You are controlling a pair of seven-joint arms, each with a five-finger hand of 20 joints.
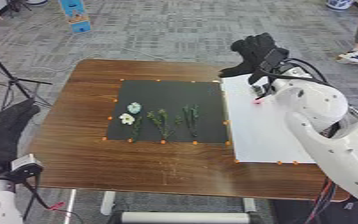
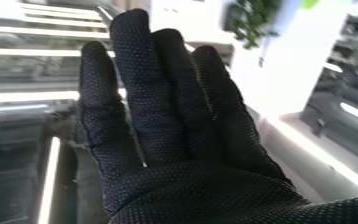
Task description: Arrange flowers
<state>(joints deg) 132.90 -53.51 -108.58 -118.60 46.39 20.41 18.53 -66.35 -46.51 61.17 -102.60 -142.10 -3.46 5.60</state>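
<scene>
I am holding my right hand (image 1: 260, 52) at the upper right of the frame, above the far right part of the brown worktop (image 1: 73, 155), with its fingers straight and its thumb spread out toward the left of the frame; the hand is released. In the right wrist view the same hand is also showing its fingers extended, and green foliage (image 2: 251, 22) is appearing beyond the fingertips. My right arm (image 1: 322, 107) is coming in from the lower right and crossing over the white sheet (image 1: 269, 140). My left hand (image 1: 2, 135) is lying along the left side of the frame, its fingers straight and released, near the worktop's left edge. The task's flowers are lying on the dark mat (image 1: 162, 90) around the middle of the frame: a pale blue-green flower (image 1: 134, 108) is sitting just above a white flower (image 1: 127, 119), and one green stem (image 1: 137, 131) is running down beside them. To their right, a branching green stem (image 1: 164, 125) is lying near slim green stems (image 1: 191, 120). On the sheet, a small pink thing (image 1: 257, 102) is showing beside my arm; I cannot tell what it is. Orange markers (image 1: 163, 142) are lining edges of the mat and the sheet.
</scene>
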